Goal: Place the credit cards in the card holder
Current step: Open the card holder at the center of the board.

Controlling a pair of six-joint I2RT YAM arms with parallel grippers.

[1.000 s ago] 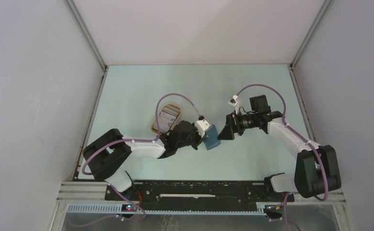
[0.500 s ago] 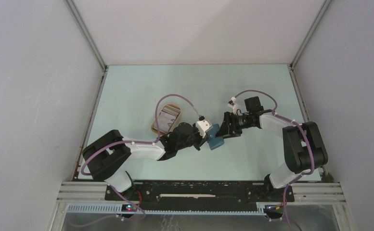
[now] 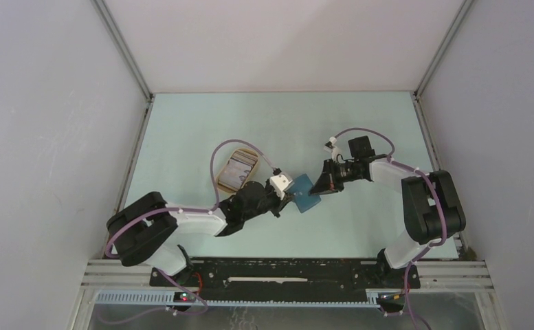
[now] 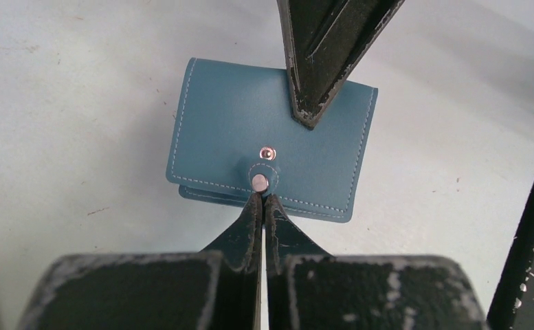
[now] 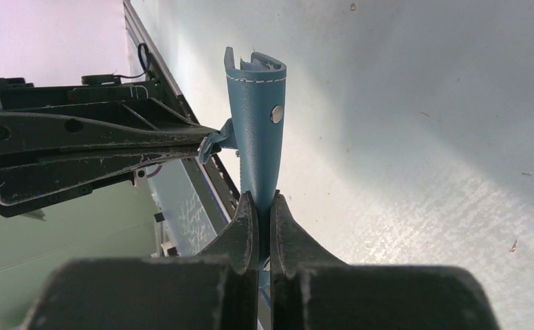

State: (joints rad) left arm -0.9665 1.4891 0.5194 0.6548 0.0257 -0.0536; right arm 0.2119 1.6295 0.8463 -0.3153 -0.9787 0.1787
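Two robot arms are gripping the teal-blue card holder [image 3: 306,192] from opposite sides at the middle of the pale green table [image 3: 250,117]. The left gripper [image 4: 262,199] is pinching the holder's snap tab [image 4: 259,180], jaws clenched tight on it. The right gripper [image 5: 257,203] is clamping the opposite edge of the holder, with the leather wedged between its closed fingertips. The credit cards [image 3: 238,169] are lying stacked in a tan oval tray [image 3: 218,180] just behind the left arm, apart from the holder.
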